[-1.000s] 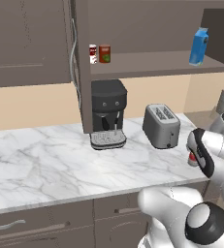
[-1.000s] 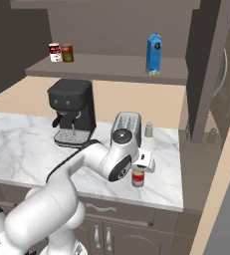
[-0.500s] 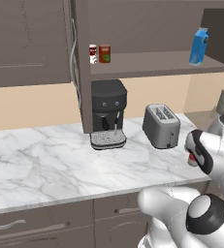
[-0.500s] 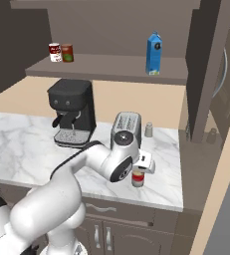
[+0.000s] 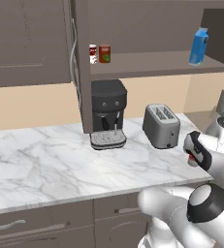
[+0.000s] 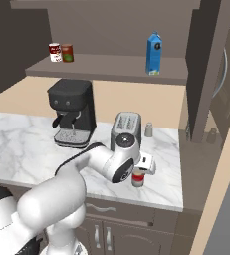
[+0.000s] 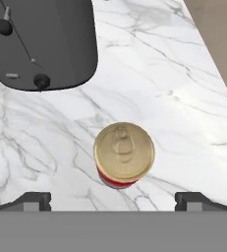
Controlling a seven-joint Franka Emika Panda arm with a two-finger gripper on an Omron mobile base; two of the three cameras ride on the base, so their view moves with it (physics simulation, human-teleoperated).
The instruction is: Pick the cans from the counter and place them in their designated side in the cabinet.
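Red-and-white squat can (image 7: 124, 156) with a gold pull-tab lid stands upright on the white marble desk (image 7: 174, 88) near its right end, directly under the gripper (image 7: 114, 200), whose fingers are spread wide apart, holding nothing. Behind it sits a grey metal toaster (image 6: 125, 128). Black coffee machine (image 6: 72, 112) stands further left.

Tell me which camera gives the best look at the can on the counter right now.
The hand view: the can sits centred, gold lid fully visible, with the gripper open and wide of it. The right base view shows its red-and-pale side beside the hand. The left base view shows a sliver behind the arm.
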